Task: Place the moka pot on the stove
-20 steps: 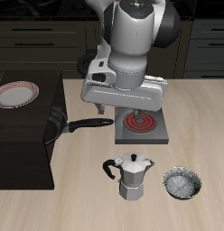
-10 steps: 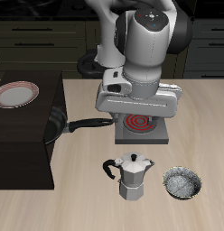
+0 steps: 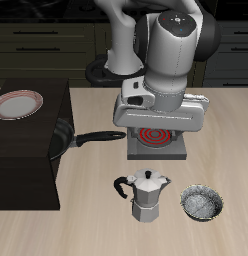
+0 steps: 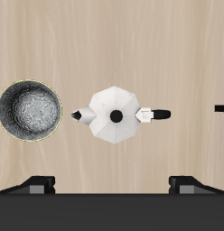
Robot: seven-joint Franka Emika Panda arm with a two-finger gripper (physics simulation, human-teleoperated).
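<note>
I'm lining up over the moka pot (image 4: 115,115) directly beneath my spread, empty jaws, needing a straight descent to grasp.

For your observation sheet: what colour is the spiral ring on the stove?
Red, on the grey stove; clearest in the exterior view.

1. The arm (image 3: 166,55) has bulky, rounded white shells with smooth surfaces.
2. Dark grey to black bands sit at its joints, and a black round cap tops the upper joint.
3. A pale grey, boxy block (image 3: 161,108) spans its lower end.
4. The fingers (image 4: 37,183) are black, with squared tips.
</note>
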